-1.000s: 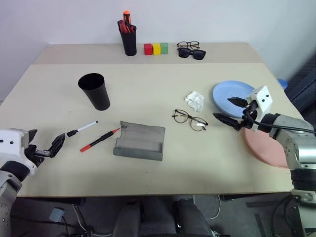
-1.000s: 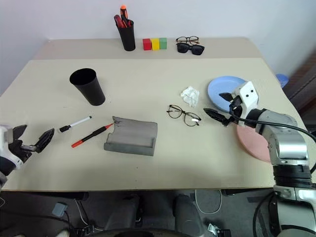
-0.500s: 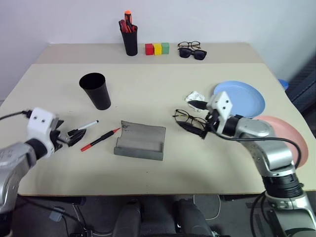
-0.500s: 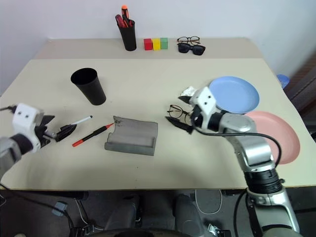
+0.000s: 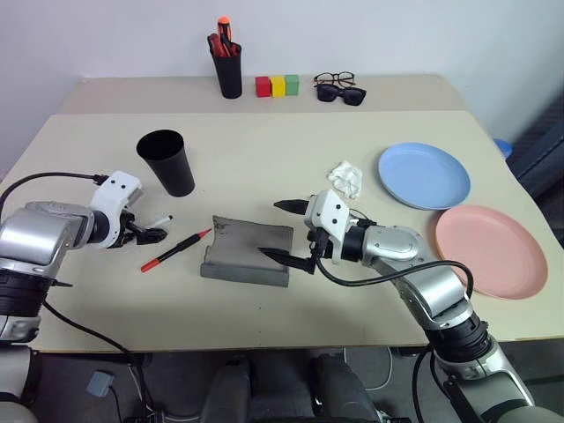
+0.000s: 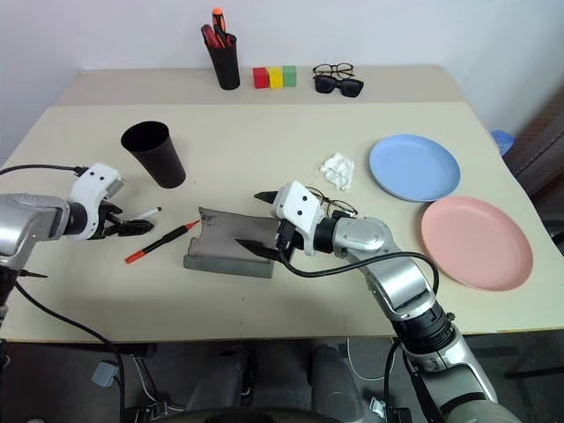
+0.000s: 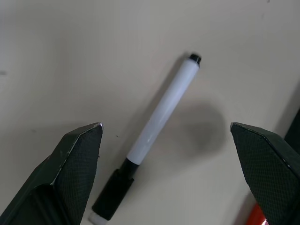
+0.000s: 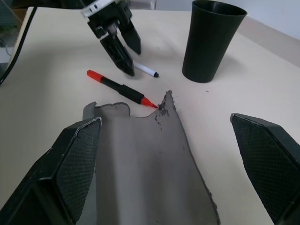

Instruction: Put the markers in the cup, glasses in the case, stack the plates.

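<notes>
Although both hands are spread wide and grasp nothing, no part of the task is yet complete. The white marker [image 7: 159,126], a smooth slim barrel with a black cap, lies on the matte beige tabletop [image 5: 264,159] between the fingers of the left hand [image 5: 148,234]; the red marker [image 5: 176,250] lies just beside it toward 4 o'clock, its tip pointing at the case. The cup [image 5: 167,162], a tapered matte black tumbler, stands upright and empty at 12 o'clock from the left hand. The case [image 5: 248,251], grey and felt-like with its flap open and a ragged edge, lies under the fingers of the right hand [image 5: 286,231]. The thin black-rimmed glasses [image 6: 339,206] sit behind that arm, largely hidden, outside the case. The blue plate [image 5: 424,175] and pink plate [image 5: 491,250], both round and shallow, lie side by side, unstacked, at 3 o'clock of the case.
</notes>
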### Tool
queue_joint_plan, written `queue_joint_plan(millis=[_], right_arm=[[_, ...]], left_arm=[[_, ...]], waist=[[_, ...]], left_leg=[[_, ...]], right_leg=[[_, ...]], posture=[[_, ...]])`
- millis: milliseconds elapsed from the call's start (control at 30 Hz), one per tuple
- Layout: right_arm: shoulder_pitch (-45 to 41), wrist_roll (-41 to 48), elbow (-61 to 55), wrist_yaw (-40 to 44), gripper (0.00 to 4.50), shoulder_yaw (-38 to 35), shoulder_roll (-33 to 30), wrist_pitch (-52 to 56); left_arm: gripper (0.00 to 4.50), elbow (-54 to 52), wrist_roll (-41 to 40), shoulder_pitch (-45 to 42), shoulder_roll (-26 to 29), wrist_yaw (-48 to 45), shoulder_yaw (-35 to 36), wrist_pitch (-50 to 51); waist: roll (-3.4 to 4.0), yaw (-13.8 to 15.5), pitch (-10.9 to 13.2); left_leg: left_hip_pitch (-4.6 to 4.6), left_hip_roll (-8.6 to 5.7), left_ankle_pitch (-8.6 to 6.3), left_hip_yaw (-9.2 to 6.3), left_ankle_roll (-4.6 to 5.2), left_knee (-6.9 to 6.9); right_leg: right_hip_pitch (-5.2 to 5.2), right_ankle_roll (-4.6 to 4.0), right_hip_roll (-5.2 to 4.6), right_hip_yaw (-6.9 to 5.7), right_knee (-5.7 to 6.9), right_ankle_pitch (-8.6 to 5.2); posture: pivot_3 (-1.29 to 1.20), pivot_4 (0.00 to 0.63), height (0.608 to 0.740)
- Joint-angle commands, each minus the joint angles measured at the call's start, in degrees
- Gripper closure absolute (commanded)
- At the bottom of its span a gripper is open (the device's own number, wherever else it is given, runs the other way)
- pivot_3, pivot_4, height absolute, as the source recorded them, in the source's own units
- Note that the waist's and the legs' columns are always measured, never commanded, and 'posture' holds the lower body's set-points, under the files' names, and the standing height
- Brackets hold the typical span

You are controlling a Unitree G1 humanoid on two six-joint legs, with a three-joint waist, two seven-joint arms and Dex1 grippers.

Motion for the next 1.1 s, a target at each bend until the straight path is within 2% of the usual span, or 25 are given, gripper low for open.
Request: queue_joint_plan(millis=[33,67,133,367,400,467,600,633,700,800,933,1100], right_arm=[[0.04,-0.21,-3.09,-0.7,0.0,-0.4,0.51,-0.56],[0.12,-0.24,-3.27,-0.89,0.0,-0.45,0.51,-0.44],[0.2,-0.27,-3.53,-1.17,0.0,-0.47,0.5,-0.27],[0.31,-0.01,-4.2,-1.68,0.0,-0.49,0.26,0.35],[0.21,-0.03,-4.18,-1.59,0.0,-0.49,0.16,0.35],[-0.05,-0.04,-4.12,-1.4,0.0,-0.56,-0.01,0.31],[-0.6,0.24,-3.67,-0.9,0.0,-1.02,-0.07,-0.15],[-0.92,0.16,-3.04,-0.79,0.0,-0.94,0.17,-0.62],[-2.99,-0.8,0.41,-1.49,0.0,-0.31,2.33,-2.59],[-5.93,-1.74,5.53,-4.38,0.0,-0.98,7.07,-5.49],[-9.52,-4.38,12.64,-6.4,0.0,-0.68,10.99,-8.24],[-13.95,-6.5,19.76,-10.59,0.0,-1.99,15.93,-10.69]], left_arm=[[0.05,4.99,4.28,-3.17,-0.36,-1.58,-2.66,-2.67],[0.43,6.51,5.25,-3.8,-0.67,-1.88,-3.42,-3.45],[0.88,9.06,6.4,-5.01,-1.48,-2.19,-3.91,-4.01],[4.25,12.59,8.27,-5.57,-3.13,-1.37,-2.49,-4.3],[4.39,12.84,8.37,-5.23,-3.19,-0.11,-1.17,-3.73],[4.39,12.92,8.03,-4.51,-3.23,3.42,3.18,-1.81],[4.39,11.67,8.39,-2.0,-5.68,17.63,17.87,-4.24],[4.39,10.6,8.28,-0.98,-6.68,20.77,21.82,-8.26],[4.39,5.89,9.16,0.82,-9.51,28.22,29.53,-23.7],[4.39,-1.53,4.69,-1.23,-15.84,31.23,35.79,-33.07],[4.39,-7.26,6.0,-4.97,-20.66,32.39,32.56,-42.13],[4.39,-2.42,9.63,-10.05,-26.59,34.55,26.45,-49.03]], waist=[[0.0,0.07,-0.01],[0.0,0.07,-0.01],[0.0,0.09,-0.01],[0.01,-0.17,-0.02],[0.01,-0.23,-0.01],[0.01,-0.53,-0.01],[-0.02,-1.44,0.0],[-0.03,-1.38,0.0],[-0.08,-1.33,-0.02],[-0.35,-0.68,-0.1],[-0.39,0.78,-0.13],[-0.4,0.36,-0.13]], left_leg=[[-0.04,0.0,0.0,-0.01,0.0,0.03],[-0.04,-0.01,0.01,-0.01,0.0,0.05],[-0.03,-0.01,0.01,0.0,-0.01,0.07],[0.19,-0.01,0.02,0.0,-0.01,0.09],[0.2,0.0,0.02,0.0,-0.02,0.09],[0.24,0.0,0.02,0.0,-0.01,0.08],[0.17,0.02,0.02,-0.04,-0.01,0.07],[0.14,0.03,0.02,-0.04,-0.02,0.07],[-0.08,0.07,0.04,-0.07,-0.05,0.13],[-0.55,0.17,0.18,-0.12,-0.29,0.24],[-0.61,-0.02,0.18,-0.13,-0.3,0.27],[-0.59,-0.25,0.17,-0.09,-0.27,0.27]], right_leg=[[-0.04,0.0,0.0,-0.01,0.02,0.0],[-0.04,0.0,-0.01,-0.01,0.06,0.0],[-0.04,0.0,-0.01,-0.01,0.1,0.0],[0.0,-0.02,0.02,0.03,0.39,-0.02],[-0.01,-0.04,0.03,0.04,0.42,-0.04],[-0.01,-0.05,0.03,0.05,0.45,-0.04],[-0.12,-0.06,0.02,0.06,0.51,-0.05],[-0.17,-0.06,0.0,0.06,0.55,-0.05],[-0.37,-0.06,-0.04,0.04,0.58,-0.05],[-0.81,-0.09,-0.21,-0.01,0.62,0.01],[-0.8,-0.06,-0.31,-0.07,0.58,0.05],[-0.74,0.0,-0.34,-0.1,0.55,0.08]], posture=[[0.0,0.15,0.74],[0.0,0.15,0.74],[0.0,0.15,0.74],[0.0,0.15,0.74],[0.0,0.15,0.74],[0.0,0.15,0.74],[0.0,0.15,0.74],[0.0,0.15,0.74],[0.0,0.15,0.74],[0.0,0.15,0.74],[0.0,0.15,0.74],[0.0,0.15,0.74]])
